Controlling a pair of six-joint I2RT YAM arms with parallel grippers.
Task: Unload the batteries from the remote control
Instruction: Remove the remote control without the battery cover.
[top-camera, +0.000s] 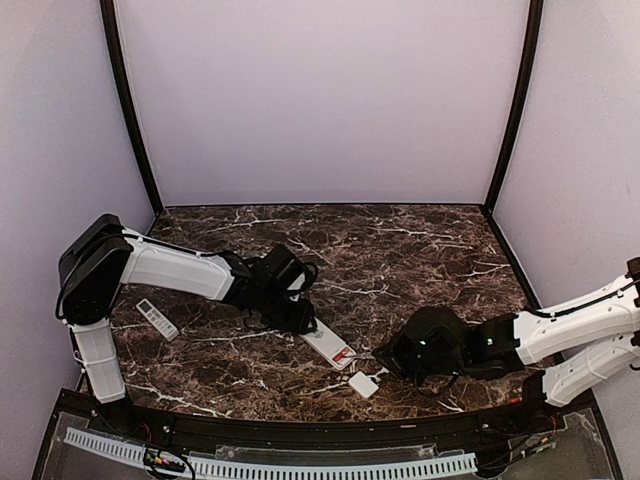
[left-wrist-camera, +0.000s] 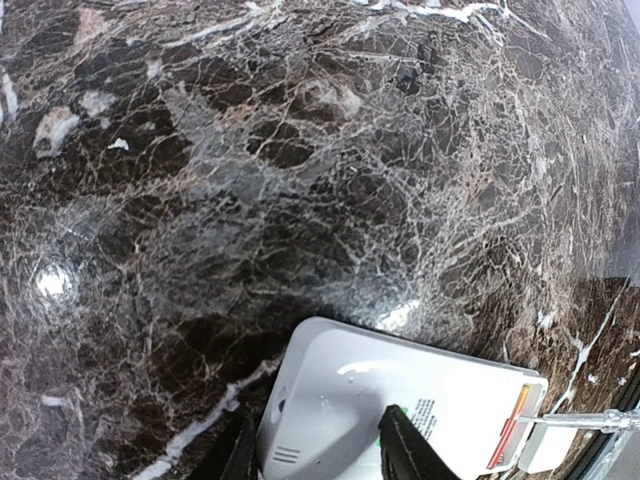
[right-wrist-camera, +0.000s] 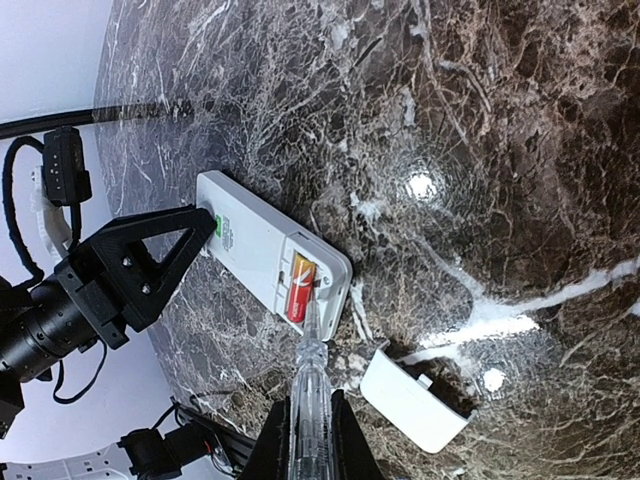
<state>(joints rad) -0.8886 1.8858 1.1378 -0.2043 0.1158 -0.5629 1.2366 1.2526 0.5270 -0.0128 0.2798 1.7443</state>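
Note:
The white remote control (right-wrist-camera: 255, 245) lies back up with its compartment uncovered, and one red battery (right-wrist-camera: 301, 288) sits inside. My right gripper (right-wrist-camera: 312, 408) is shut on a clear-handled screwdriver (right-wrist-camera: 308, 360) whose tip rests at the battery's near end. My left gripper (left-wrist-camera: 322, 452) is at the remote's (left-wrist-camera: 380, 390) other end, jaws apart. One finger (left-wrist-camera: 408, 450) rests over the remote's back and the other (left-wrist-camera: 240, 455) sits just off its end. In the top view the remote (top-camera: 328, 346) lies between the left gripper (top-camera: 300, 320) and the right gripper (top-camera: 386, 353).
A small white battery cover (right-wrist-camera: 412, 400) lies loose just right of the remote, also seen from above (top-camera: 363, 384). A second white remote (top-camera: 157, 319) lies at the far left by the left arm's base. Dark marble tabletop (top-camera: 420, 250); walls enclose three sides.

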